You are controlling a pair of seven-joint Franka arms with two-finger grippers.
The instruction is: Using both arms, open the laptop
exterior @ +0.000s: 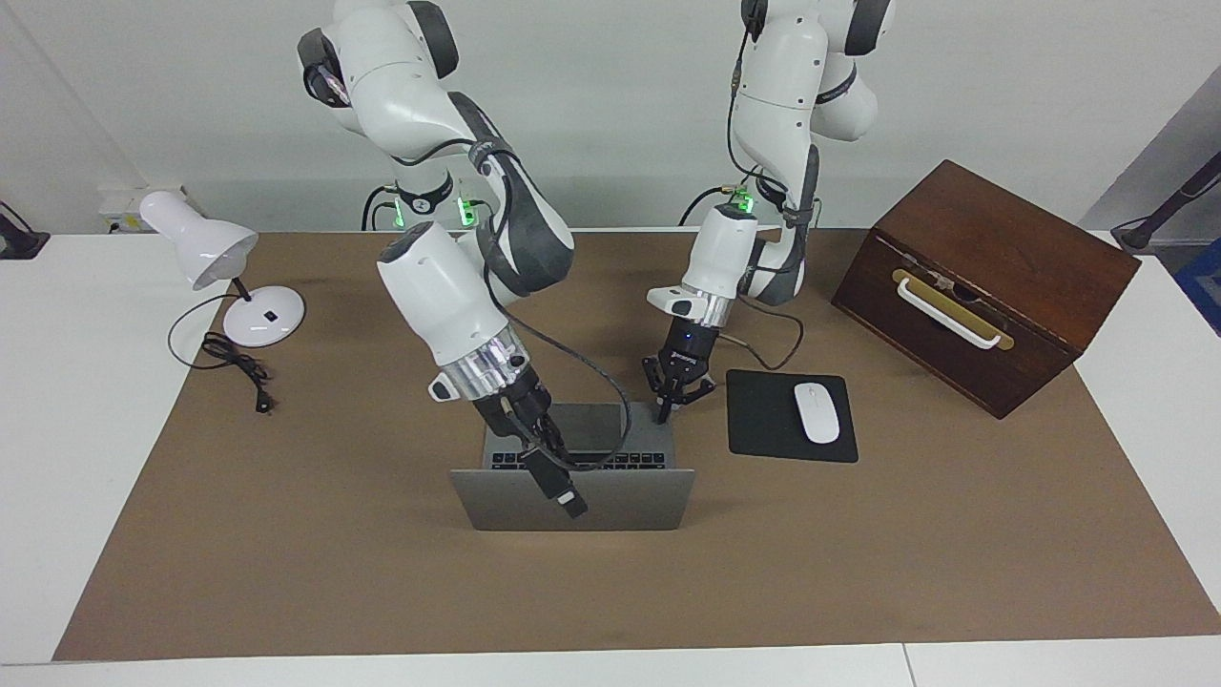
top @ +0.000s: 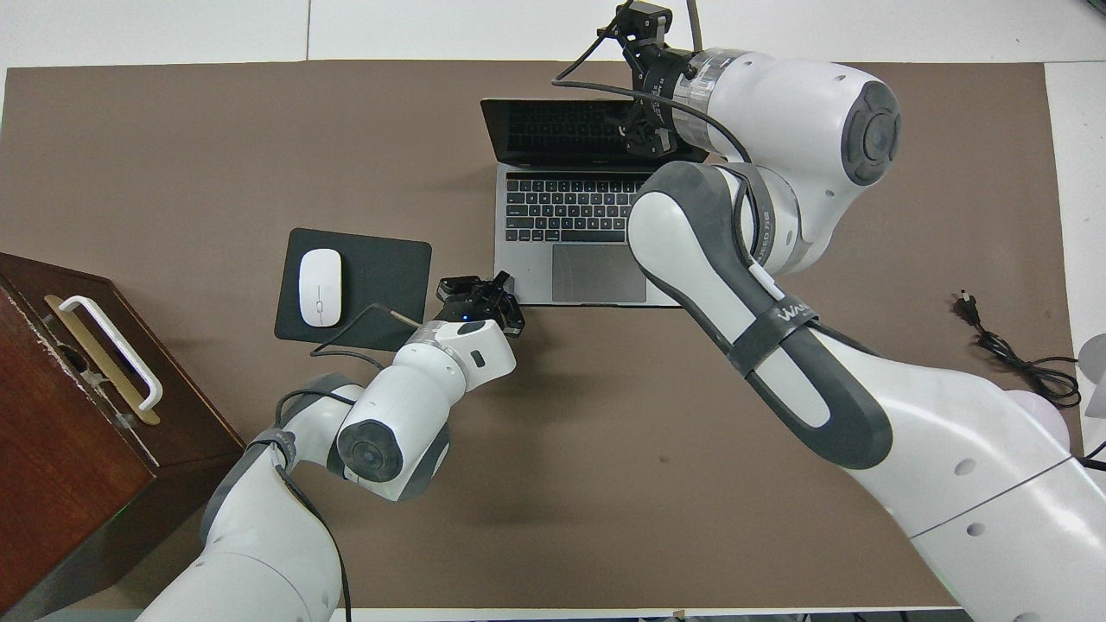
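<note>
The silver-grey laptop (exterior: 610, 501) (top: 566, 259) stands open in the middle of the brown mat, with its lid upright and its keyboard toward the robots. My right gripper (exterior: 565, 491) (top: 644, 34) reaches over the lid's top edge, and its tip lies against the lid's outer side. My left gripper (exterior: 675, 399) (top: 480, 292) is open. It points down at the base's corner that is nearest the robots, toward the left arm's end, with one fingertip (exterior: 663, 414) on or just at that corner.
A black mouse pad (exterior: 763, 420) (top: 380, 276) with a white mouse (exterior: 817, 412) (top: 320, 287) lies beside the laptop, toward the left arm's end. A brown wooden box (exterior: 992, 258) (top: 52, 415) stands at that end. A white desk lamp (exterior: 205, 253) and its cable (exterior: 238, 367) (top: 1011, 354) are at the right arm's end.
</note>
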